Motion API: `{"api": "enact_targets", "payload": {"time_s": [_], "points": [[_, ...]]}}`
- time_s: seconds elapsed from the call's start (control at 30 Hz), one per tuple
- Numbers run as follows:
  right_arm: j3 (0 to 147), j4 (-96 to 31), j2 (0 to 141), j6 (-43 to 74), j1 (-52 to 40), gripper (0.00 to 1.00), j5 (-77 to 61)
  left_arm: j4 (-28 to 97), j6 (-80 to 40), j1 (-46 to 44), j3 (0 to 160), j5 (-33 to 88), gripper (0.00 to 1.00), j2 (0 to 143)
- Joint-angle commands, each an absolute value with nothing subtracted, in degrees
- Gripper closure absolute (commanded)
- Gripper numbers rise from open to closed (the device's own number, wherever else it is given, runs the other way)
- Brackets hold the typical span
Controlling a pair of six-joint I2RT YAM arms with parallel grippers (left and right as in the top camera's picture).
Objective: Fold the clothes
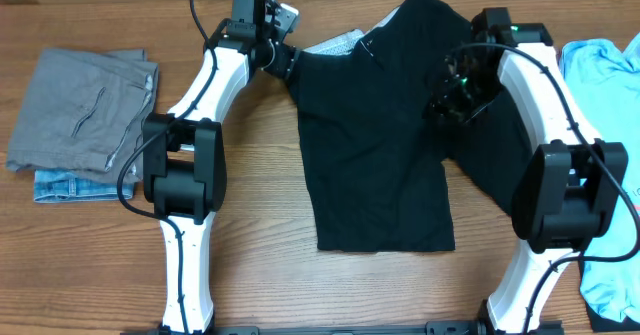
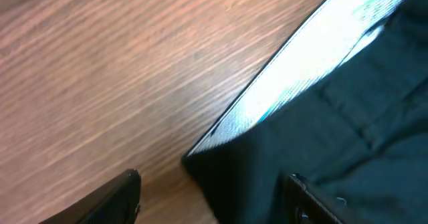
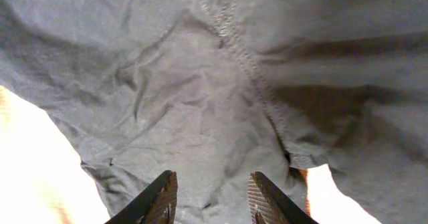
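The clothes' main piece, a black trouser-like garment [image 1: 375, 165], lies flat in the middle of the table. My left gripper [image 1: 287, 63] hovers at its top-left corner. In the left wrist view this gripper [image 2: 214, 178] is open, and the black fabric's [image 2: 334, 137] edge with its pale inner band [image 2: 301, 77] lies between and beyond the fingers. My right gripper [image 1: 448, 103] is over the garment's upper right part. The right wrist view shows it [image 3: 212, 184] open just above creased fabric [image 3: 200, 97] with a seam, holding nothing.
A folded grey piece [image 1: 85, 110] sits on a denim piece [image 1: 60, 187] at the left of the wooden table [image 1: 260, 265]. A light blue T-shirt [image 1: 605, 60] lies at the right edge, partly under the right arm.
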State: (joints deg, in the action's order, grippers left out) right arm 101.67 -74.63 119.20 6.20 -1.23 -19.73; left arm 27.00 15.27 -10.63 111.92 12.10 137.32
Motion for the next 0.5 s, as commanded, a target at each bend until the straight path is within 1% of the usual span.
{"api": "enact_targets", "payload": {"time_s": [0.0, 0.37, 0.4, 0.43, 0.47], "points": [[103.00, -74.81, 118.67, 6.15, -1.93, 0.62, -20.45, 23.94, 16.75, -10.79, 112.31, 17.30, 0.28, 139.26], [103.00, -76.12, 118.67, 6.13, -1.93, 0.61, -19.70, 21.91, 16.73, -10.50, 112.31, 17.85, 0.26, 143.11], [103.00, -76.12, 118.67, 6.13, -1.93, 0.61, -19.05, 21.50, 16.71, -10.50, 112.33, 17.85, 0.28, 143.11], [103.00, -76.14, 118.67, 6.13, -1.93, 0.61, -18.35, 21.10, 16.69, -10.50, 112.40, 17.85, 0.32, 143.06], [103.00, -76.18, 118.67, 6.13, -1.93, 0.61, -17.74, 21.02, 16.67, -10.50, 112.68, 17.76, 0.44, 143.02]]}}
